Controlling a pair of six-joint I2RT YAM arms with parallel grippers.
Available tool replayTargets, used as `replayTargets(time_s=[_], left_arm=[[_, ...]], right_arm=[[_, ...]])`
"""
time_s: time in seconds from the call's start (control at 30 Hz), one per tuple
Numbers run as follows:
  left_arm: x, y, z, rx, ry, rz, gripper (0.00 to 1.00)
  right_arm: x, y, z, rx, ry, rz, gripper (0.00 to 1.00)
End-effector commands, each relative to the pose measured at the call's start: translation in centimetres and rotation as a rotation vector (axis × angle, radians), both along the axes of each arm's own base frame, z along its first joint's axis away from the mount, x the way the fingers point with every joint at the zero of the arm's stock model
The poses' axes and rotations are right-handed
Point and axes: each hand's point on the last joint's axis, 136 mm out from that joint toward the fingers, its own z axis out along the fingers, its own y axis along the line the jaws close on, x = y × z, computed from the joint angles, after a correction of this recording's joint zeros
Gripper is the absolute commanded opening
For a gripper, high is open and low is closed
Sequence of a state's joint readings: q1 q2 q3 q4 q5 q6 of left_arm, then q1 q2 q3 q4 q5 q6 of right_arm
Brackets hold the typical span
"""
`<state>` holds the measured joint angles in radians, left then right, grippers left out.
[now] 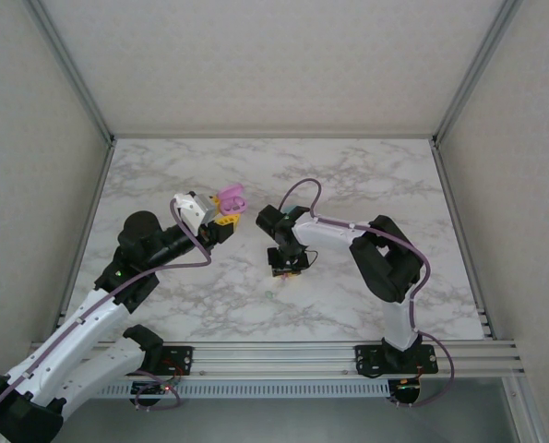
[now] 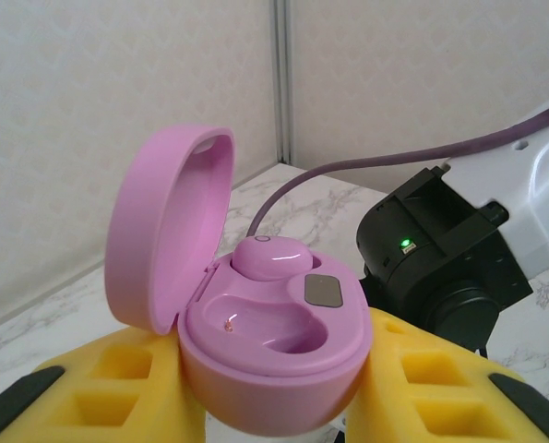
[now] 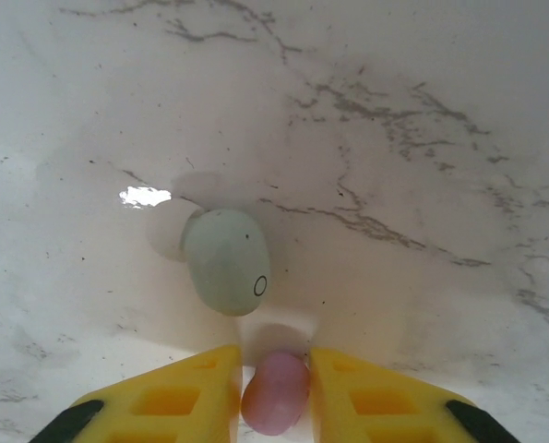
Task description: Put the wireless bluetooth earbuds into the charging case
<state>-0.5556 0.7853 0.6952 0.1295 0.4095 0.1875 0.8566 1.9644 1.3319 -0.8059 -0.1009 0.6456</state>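
Left wrist view: L gripper (image 2: 270, 408) pinches the open pink case (image 2: 272, 355) w/ one pink bud (image 2: 267, 256) in and one slot empty, and R gripper (image 3: 275, 388) pinches the 2nd pink bud (image 3: 274, 395) by a mint bud (image 3: 226, 261) on the table (image 3: 422, 138), so approx. half done.

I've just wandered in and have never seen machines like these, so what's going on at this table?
Two robot arms are putting earbuds into a charging case. The left arm holds an open pink charging case in its jaws, above the marble table. One pink earbud already sits inside, beside an empty slot. The right arm reaches down to the table, its jaws closed on a second pink earbud. A mint green earbud lies loose just beyond it.
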Motion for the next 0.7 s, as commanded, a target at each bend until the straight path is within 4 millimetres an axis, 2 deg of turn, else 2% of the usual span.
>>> replayTargets(time_s=[0.0, 0.17, 0.3, 0.37, 0.5, 0.57, 0.67], left_arm=[[-0.6, -0.2, 1.2, -0.017, -0.035, -0.021, 0.20], [-0.5, -0.2, 1.4, -0.018, -0.037, -0.020, 0.20], [-0.4, -0.3, 1.3, -0.018, -0.033, -0.021, 0.20], [-0.3, -0.5, 1.1, -0.017, -0.025, -0.023, 0.20], [0.1, -0.9, 0.8, -0.021, -0.013, -0.034, 0.20], [0.3, -1.2, 0.7, -0.022, -0.005, -0.043, 0.20], [0.6, -1.7, 0.6, -0.031, 0.003, -0.058, 0.19]], right_arm=[[-0.1, 0.1, 0.2, -0.034, -0.011, 0.017, 0.22], [0.1, 0.1, 2.0, 0.002, -0.055, 0.029, 0.21], [0.7, 0.6, 6.7, 0.177, -0.130, 0.026, 0.20], [1.1, 0.9, 9.9, 0.327, -0.159, -0.002, 0.20], [1.8, 1.1, 18.1, 0.667, -0.228, -0.034, 0.20], [1.6, 1.0, 22.3, 0.804, -0.269, -0.024, 0.20], [0.8, 1.1, 27.4, 0.954, -0.320, 0.022, 0.20]])
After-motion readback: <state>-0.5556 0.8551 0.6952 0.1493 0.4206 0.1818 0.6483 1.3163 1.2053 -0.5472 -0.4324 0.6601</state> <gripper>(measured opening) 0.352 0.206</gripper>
